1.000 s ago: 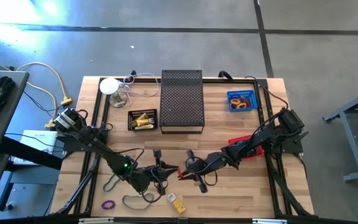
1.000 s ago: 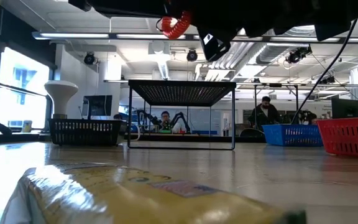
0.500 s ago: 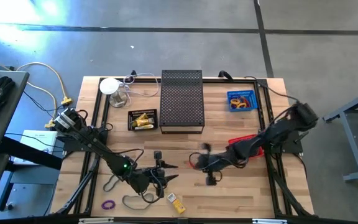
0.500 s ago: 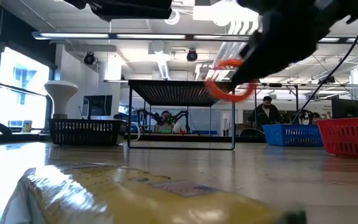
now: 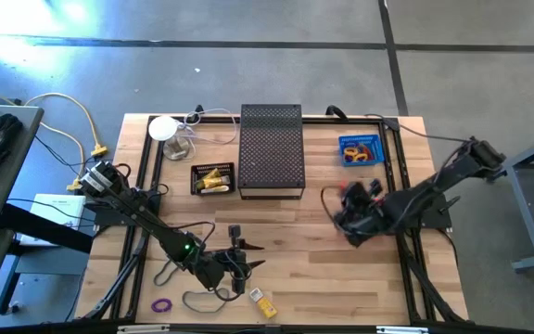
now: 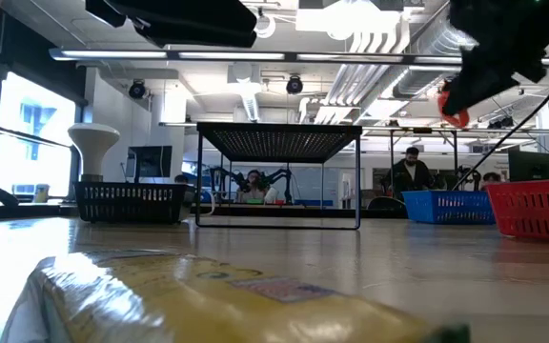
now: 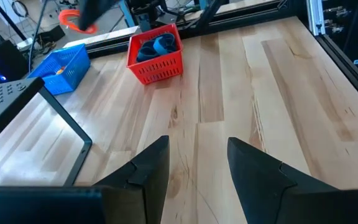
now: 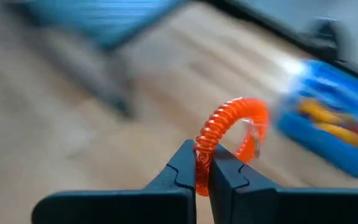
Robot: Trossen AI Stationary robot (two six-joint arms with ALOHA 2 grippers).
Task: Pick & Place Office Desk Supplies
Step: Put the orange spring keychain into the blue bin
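Right gripper [image 8: 202, 169] pinches orange coil [image 8: 232, 127], raised above table beside red basket [image 7: 156, 52], arm stretched inward. Left gripper [image 7: 197, 163] spread, raised over front-middle of table [image 5: 341, 278], arm extended.

Bright overhead light glares on the floor [image 5: 72, 14]; the right wrist view is motion-blurred.
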